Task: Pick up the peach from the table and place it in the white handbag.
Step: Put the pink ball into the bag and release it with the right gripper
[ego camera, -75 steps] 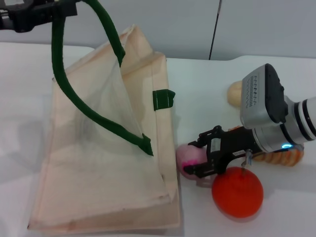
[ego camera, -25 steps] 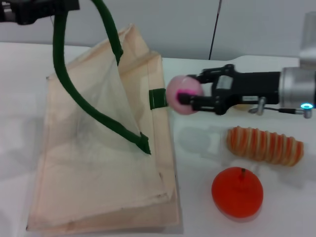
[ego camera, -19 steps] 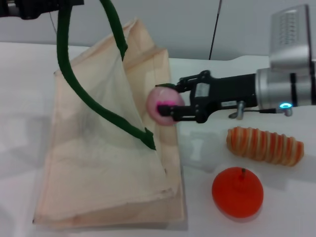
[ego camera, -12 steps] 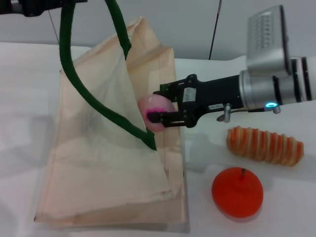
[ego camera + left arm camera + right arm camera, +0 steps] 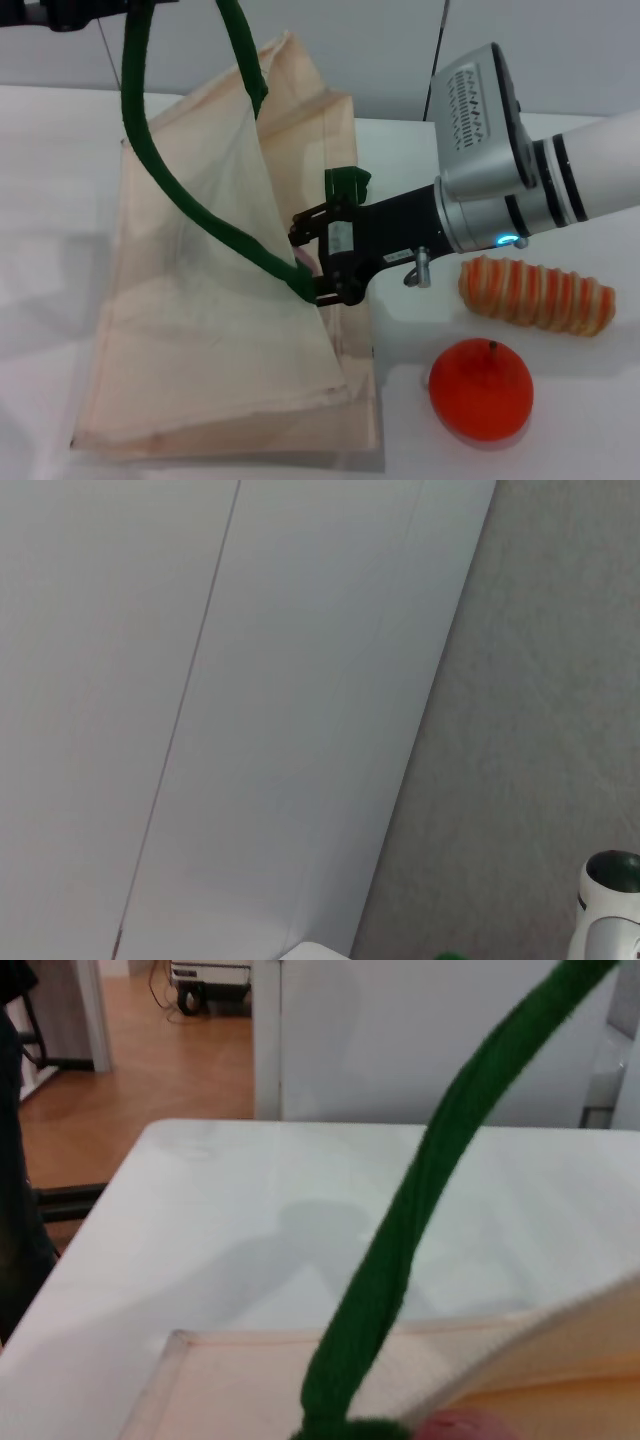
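The right gripper [image 5: 318, 262] reaches in from the right, slanting downward, its black fingers pushed into the open mouth of the white handbag [image 5: 200, 330]. The peach [image 5: 305, 259] shows only as a thin pink sliver between those fingers, right at the bag's inner edge beside the green handle [image 5: 160, 170]; the fingers are closed on it. In the right wrist view a pink edge of the fruit peeks from below the handle. No writing can be read anywhere. The left gripper [image 5: 75, 12] sits at the top left, holding the handle loop up; its fingers are nearly closed on it. A red-orange fruit [image 5: 481, 388] and striped item [image 5: 537, 294] lie on the table [image 5: 50, 150] to the right.
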Robot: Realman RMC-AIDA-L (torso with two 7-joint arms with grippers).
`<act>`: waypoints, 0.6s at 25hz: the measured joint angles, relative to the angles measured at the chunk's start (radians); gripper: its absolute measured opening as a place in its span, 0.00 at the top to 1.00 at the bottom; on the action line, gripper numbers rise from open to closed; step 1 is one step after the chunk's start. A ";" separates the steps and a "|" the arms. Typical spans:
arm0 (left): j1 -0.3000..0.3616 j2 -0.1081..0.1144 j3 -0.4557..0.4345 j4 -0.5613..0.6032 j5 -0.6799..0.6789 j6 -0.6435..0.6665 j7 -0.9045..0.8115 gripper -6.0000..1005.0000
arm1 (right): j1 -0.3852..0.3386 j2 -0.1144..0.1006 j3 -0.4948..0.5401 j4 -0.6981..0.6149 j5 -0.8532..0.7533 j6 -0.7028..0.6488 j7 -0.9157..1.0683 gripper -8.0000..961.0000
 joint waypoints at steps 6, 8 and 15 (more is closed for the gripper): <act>0.000 0.000 0.000 -0.001 0.000 0.000 0.000 0.85 | -0.003 -0.001 -0.014 -0.001 0.044 -0.001 0.000 0.38; 0.000 0.000 0.000 -0.001 0.000 0.000 0.000 0.85 | -0.006 -0.001 -0.014 -0.001 0.045 -0.003 0.002 0.38; 0.005 0.000 0.000 -0.001 0.000 0.000 0.000 0.85 | -0.011 -0.001 -0.009 -0.002 0.049 -0.014 0.007 0.36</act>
